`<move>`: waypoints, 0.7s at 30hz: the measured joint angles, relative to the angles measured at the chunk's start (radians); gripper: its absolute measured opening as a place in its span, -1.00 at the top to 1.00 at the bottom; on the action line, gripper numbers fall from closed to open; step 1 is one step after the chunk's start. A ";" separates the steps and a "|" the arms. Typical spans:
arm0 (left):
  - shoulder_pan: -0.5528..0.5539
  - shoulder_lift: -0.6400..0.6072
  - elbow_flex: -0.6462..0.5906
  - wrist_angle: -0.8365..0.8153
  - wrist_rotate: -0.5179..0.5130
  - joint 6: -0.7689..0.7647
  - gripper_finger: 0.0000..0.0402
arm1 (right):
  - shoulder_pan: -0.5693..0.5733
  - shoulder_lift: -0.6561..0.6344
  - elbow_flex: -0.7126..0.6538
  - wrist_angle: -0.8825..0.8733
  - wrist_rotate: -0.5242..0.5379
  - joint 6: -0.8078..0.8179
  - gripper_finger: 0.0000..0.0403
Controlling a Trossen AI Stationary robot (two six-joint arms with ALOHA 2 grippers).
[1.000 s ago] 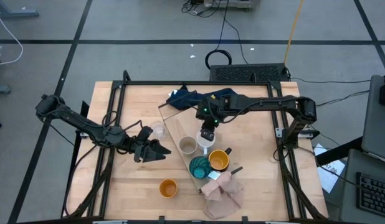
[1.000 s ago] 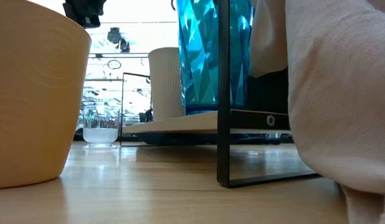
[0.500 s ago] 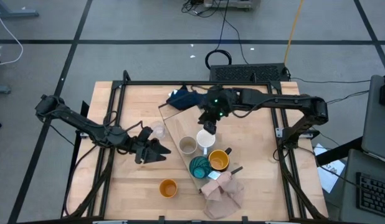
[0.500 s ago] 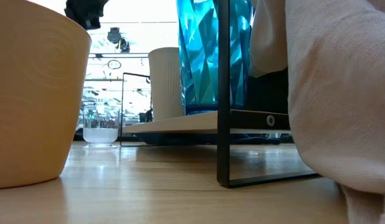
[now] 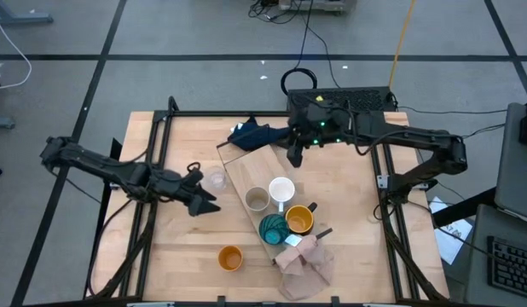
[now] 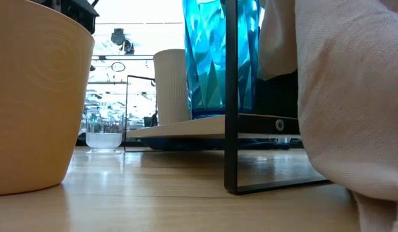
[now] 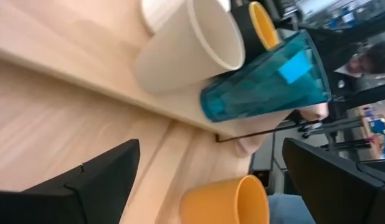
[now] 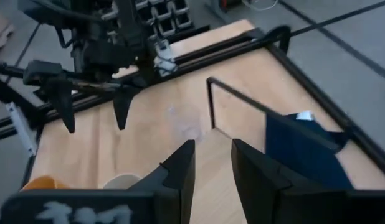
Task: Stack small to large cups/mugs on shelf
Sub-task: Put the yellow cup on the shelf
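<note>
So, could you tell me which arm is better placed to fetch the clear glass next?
Probably the left: its open gripper sits just beside the clear glass, whereas the right gripper hangs farther away.

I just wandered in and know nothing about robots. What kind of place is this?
Most likely a robotics lab or workshop. A wooden table in a black metal frame carries two dark robot arms, cables trail over a grey floor marked with tape, and storage racks crowd the room behind.
</note>
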 joint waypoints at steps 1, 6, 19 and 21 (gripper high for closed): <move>0.008 -0.012 0.000 -0.025 0.007 -0.003 -0.95 | -0.001 -0.006 0.000 -0.001 0.008 0.000 0.52; 0.038 -0.047 0.000 -0.071 0.017 -0.024 -0.95 | -0.006 -0.007 0.000 -0.005 0.011 -0.003 0.52; 0.082 -0.051 0.000 -0.069 0.113 -0.052 -0.95 | -0.021 -0.008 0.000 -0.025 0.011 -0.010 0.52; 0.082 -0.051 0.000 -0.059 0.112 -0.048 -0.95 | -0.021 -0.008 0.000 -0.038 0.011 -0.010 0.52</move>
